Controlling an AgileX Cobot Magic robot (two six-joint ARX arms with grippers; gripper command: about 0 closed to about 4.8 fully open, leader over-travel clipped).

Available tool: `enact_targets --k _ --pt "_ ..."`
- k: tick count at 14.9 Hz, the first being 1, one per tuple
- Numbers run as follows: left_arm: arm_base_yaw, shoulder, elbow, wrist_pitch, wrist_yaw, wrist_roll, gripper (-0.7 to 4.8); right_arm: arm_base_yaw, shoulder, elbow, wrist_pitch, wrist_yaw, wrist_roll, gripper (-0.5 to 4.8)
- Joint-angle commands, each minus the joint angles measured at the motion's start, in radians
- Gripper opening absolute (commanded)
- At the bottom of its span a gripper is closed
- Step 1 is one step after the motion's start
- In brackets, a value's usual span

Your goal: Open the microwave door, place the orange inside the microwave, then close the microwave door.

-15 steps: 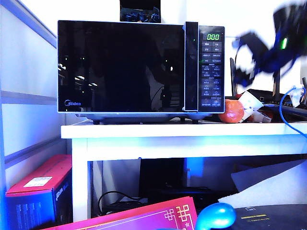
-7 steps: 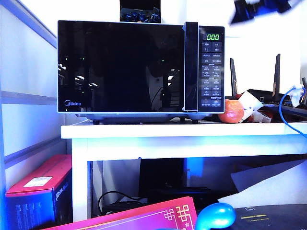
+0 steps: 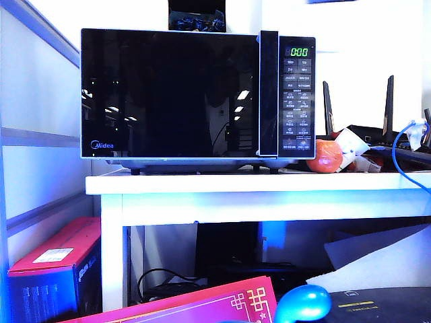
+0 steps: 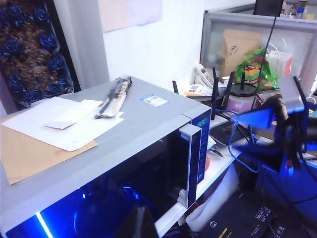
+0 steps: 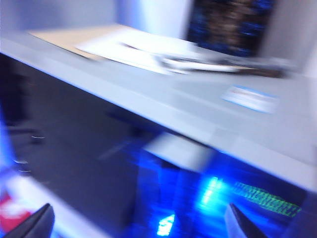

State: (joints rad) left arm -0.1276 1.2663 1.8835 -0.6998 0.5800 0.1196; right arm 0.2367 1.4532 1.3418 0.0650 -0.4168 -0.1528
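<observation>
White table (image 3: 269, 183): one microwave (image 3: 198, 97), door (image 3: 168, 94) closed | one orange (image 3: 325, 156) | right end effector (image 5: 138, 223) apart | left unclear

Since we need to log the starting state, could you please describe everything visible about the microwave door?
The microwave door is a large glossy black glass panel with a thin silver edge, mirroring room lights. A small Midea logo sits at its lower left corner, and a vertical black handle strip runs along its right side, next to the button panel. It is shut, flush with the oven front and upright. No gripper touches it in the exterior view.
</observation>
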Motion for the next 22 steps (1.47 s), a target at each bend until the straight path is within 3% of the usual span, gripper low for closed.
enact_targets --k 1,4,6,9,14,22 --pt "-0.002 -0.003 0.002 0.003 0.004 0.003 -0.05 0.072 0.003 0.0 -0.047 0.083 0.011 4.79" --pt "-0.002 -0.003 0.002 -0.003 0.004 0.003 -0.05 0.138 0.028 -0.073 0.105 0.344 0.036 4.79" --pt "-0.002 -0.003 0.002 -0.002 0.005 0.003 -0.05 0.153 0.062 -0.112 0.206 0.427 0.053 4.79" --pt "-0.002 -0.003 0.002 -0.002 0.004 0.003 -0.05 0.154 0.171 -0.121 0.337 0.449 0.132 4.79" --pt "-0.002 -0.002 0.002 -0.014 0.004 0.003 -0.05 0.164 0.302 -0.119 0.527 0.548 0.142 4.79" --pt "-0.002 -0.002 0.002 -0.035 0.004 0.004 -0.05 0.164 0.402 -0.116 0.675 0.557 0.141 4.79"
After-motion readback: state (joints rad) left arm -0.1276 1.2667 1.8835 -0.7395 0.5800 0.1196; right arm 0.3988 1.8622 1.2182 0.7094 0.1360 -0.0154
